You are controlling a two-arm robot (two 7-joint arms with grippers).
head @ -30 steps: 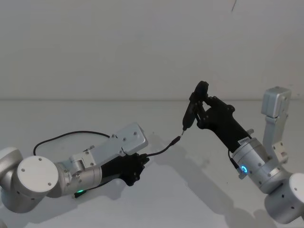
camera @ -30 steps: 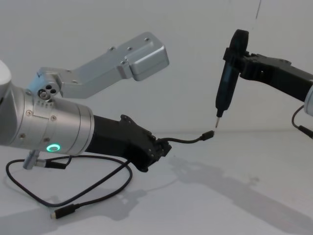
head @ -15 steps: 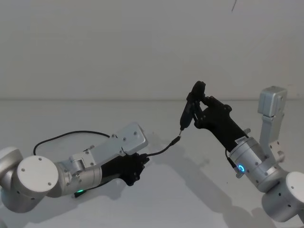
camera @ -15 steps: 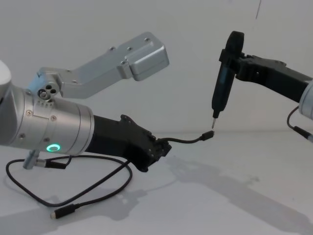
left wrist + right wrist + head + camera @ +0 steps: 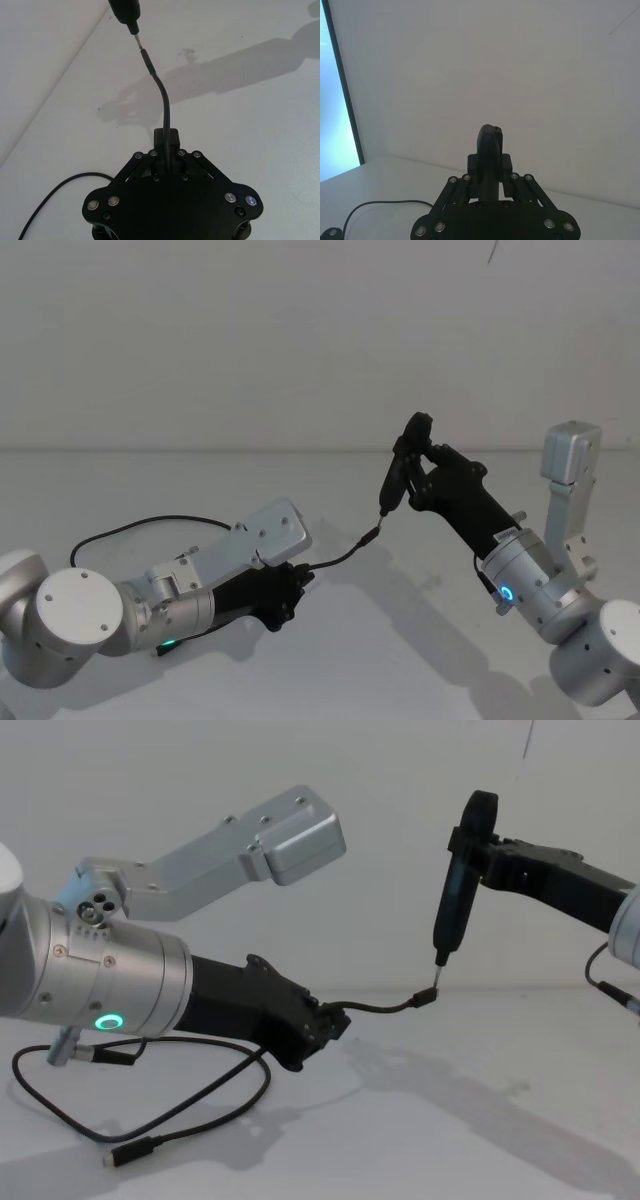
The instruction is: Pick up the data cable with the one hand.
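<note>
Over the table (image 5: 480,1120), left hand (image 5: 335,1023) clenched on data cable (image 5: 385,1008); right hand (image 5: 478,850) apparently gripping pen tool (image 5: 450,920).

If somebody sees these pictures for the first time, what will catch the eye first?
First, the meeting in mid-air at the centre: the left gripper, jaws shut, holds the data cable near one end, its plug raised toward the thin tip of a black pen-shaped tool held by the right gripper. The rest of the cable lies in a loop on the white table, at the left.
</note>
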